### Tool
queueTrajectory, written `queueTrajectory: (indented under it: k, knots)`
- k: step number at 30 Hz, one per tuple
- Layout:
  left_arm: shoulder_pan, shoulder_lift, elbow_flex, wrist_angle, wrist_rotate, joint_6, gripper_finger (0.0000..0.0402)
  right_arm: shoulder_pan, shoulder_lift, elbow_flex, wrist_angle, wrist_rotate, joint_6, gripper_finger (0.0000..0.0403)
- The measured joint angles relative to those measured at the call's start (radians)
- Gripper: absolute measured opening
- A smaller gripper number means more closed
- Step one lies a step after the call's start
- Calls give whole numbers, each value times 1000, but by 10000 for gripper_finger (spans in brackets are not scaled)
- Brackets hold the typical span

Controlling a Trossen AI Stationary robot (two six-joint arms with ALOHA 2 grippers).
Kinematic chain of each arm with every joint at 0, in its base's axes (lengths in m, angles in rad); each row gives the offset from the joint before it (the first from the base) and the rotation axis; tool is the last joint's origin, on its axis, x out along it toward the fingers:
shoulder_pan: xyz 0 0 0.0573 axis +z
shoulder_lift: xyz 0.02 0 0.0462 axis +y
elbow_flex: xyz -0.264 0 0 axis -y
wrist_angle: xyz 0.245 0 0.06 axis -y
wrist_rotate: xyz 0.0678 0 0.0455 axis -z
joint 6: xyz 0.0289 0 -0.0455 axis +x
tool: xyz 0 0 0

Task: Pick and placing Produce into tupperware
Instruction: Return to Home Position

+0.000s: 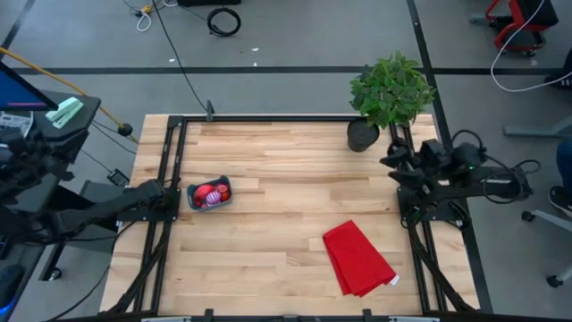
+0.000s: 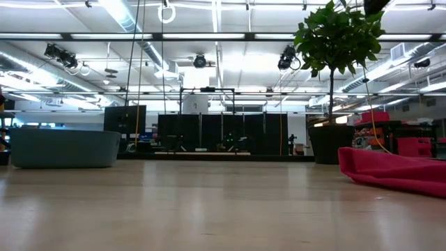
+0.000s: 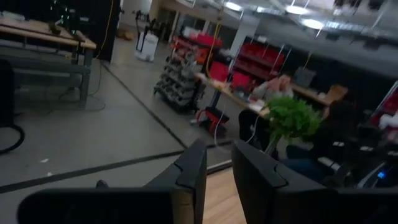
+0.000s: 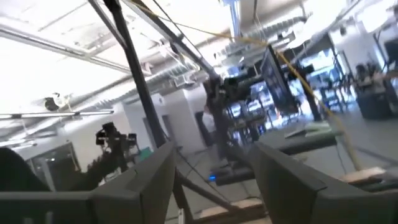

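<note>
The teal tupperware point(image 1: 190, 199) rests flat on the table near its left edge, and shows in the low view as a teal tub point(image 2: 63, 148). Red and pink produce point(image 1: 211, 194) lies inside it, with a purple-and-white piece among it. My left gripper point(image 1: 170, 190) point(image 3: 219, 155) hovers high up, well left of the tupperware, its fingers a narrow gap apart, touching nothing. My right gripper point(image 1: 391, 165) point(image 4: 214, 155) waits open at the table's right edge, near the plant.
A folded red cloth point(image 1: 357, 258) point(image 2: 397, 171) lies on the near right part of the table. A potted plant point(image 1: 386, 94) in a black pot point(image 2: 327, 143) stands at the far right corner. Bare wood point(image 1: 286, 179) spans the middle.
</note>
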Motion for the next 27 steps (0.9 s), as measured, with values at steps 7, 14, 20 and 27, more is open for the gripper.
queueTrajectory:
  k: [7, 14, 20, 27]
  knots:
    - [12, -169, -73, 28, -3, -34, 86, 0, -107, -83, 2, 49, -17, 219]
    - [48, -344, -264, 93, 0, -63, 87, 0, -111, -229, 70, 105, 77, 219]
    - [58, -365, -391, 95, 0, -60, 79, 0, -112, -359, 257, 119, 74, 219]
    - [57, -364, -605, 301, 16, -1, 83, -1, -109, -460, 375, 156, 97, 219]
